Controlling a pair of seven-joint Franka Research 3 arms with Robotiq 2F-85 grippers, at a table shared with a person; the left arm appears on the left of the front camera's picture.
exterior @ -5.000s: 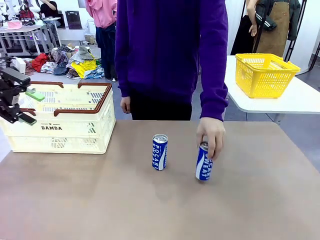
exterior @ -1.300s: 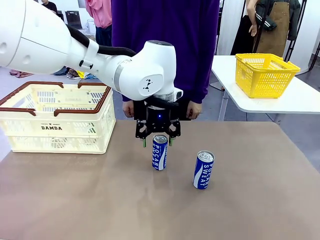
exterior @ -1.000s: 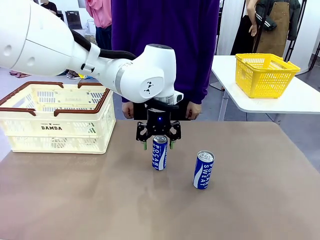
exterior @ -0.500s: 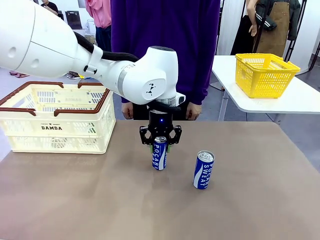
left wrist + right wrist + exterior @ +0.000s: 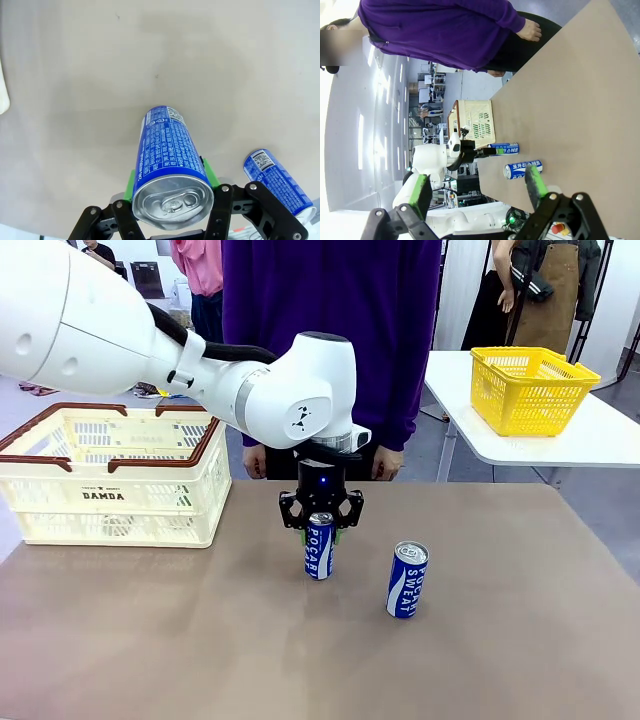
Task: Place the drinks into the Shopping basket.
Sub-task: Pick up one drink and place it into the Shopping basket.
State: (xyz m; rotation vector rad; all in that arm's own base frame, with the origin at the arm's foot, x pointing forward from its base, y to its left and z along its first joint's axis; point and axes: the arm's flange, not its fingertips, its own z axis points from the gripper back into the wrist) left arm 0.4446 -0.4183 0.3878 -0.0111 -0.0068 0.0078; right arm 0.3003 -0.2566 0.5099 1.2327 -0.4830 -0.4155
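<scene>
Two blue drinks cans with white lettering stand upright on the brown table. My left gripper (image 5: 320, 528) reaches down over the top of the nearer-middle can (image 5: 319, 554), its green pads pressed on both sides. In the left wrist view that can (image 5: 167, 145) sits between the pads (image 5: 131, 181), silver end up, and the gripper (image 5: 171, 186) is shut on it. The second can (image 5: 407, 581) (image 5: 276, 179) stands free to its right. The cream Shopping basket (image 5: 110, 502) with brown rim sits at the table's left. My right gripper (image 5: 477, 192) hangs open, holding nothing.
A person in a purple top (image 5: 330, 340) stands at the far edge, hands (image 5: 386, 462) behind my left wrist. A yellow mesh basket (image 5: 533, 390) sits on a separate white table at the right. The brown table (image 5: 200, 640) has open room in front.
The person set down the right can and drew the hand back. My left arm swung from beside the basket to the middle can, lowered over it and closed its fingers on it.
</scene>
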